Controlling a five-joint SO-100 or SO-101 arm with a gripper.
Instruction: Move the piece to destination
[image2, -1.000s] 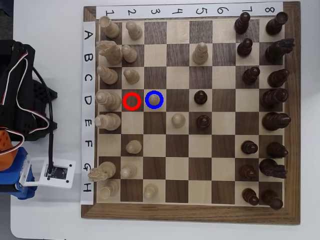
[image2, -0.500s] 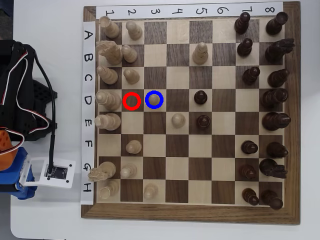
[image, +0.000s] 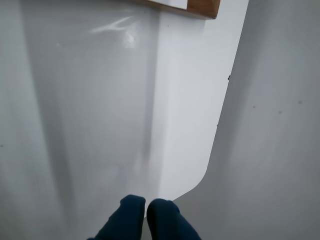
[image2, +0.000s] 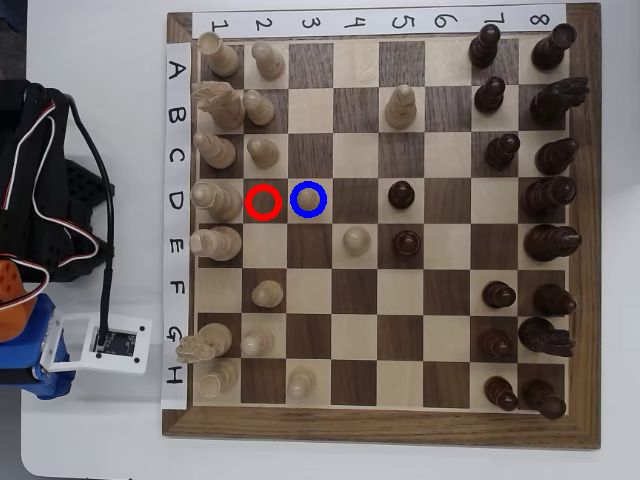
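Note:
In the overhead view the piece (image2: 309, 200), a small pale pawn seen from above, stands inside the blue ring that marks the destination (image2: 309, 186), the light square at D3. The red ring (image2: 263, 201) beside it circles a bare dark square. My arm (image2: 40, 200) is folded at the left, off the chessboard (image2: 380, 425). In the wrist view my gripper (image: 146, 212) shows two dark blue fingertips (image: 131, 210) pressed together with nothing between them, hanging over the white table (image: 100, 100).
Pale pieces line the board's left columns and dark pieces (image2: 545, 195) the right. Lone pawns stand mid-board (image2: 356, 240). A white camera module (image2: 100, 340) sits by the arm. The wrist view shows a board corner (image: 202, 7) and the table's rounded edge (image: 210, 165).
The black cable on the arm has shifted slightly. Nothing on the board has moved.

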